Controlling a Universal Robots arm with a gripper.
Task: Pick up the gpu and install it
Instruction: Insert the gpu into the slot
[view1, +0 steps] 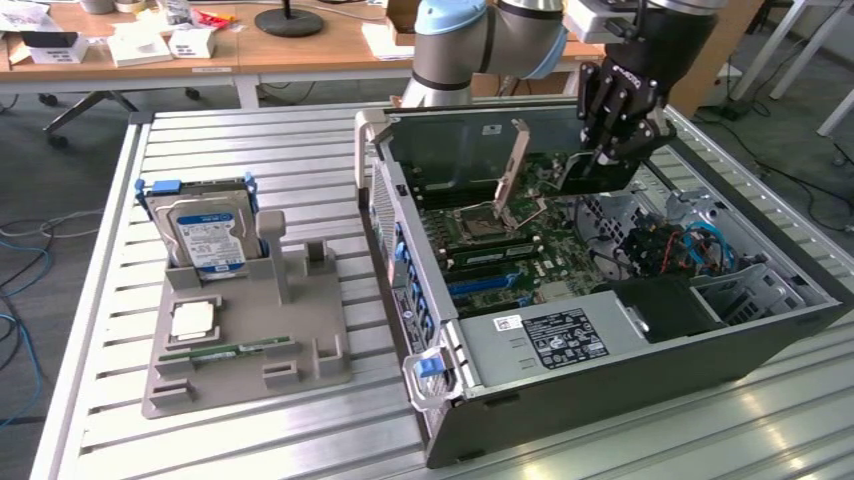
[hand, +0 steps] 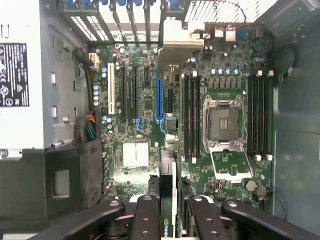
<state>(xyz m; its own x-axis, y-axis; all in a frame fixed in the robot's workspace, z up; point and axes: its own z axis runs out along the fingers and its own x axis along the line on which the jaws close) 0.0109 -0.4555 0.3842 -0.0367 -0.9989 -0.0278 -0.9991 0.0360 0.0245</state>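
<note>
Slatted table bearing open computer case. Just beside case, on exterior view's left: grey tray. Inside case: green motherboard. Over motherboard, within case walls: gpu, on edge. Gripper partway closed, fingers clamped on gpu.
</note>
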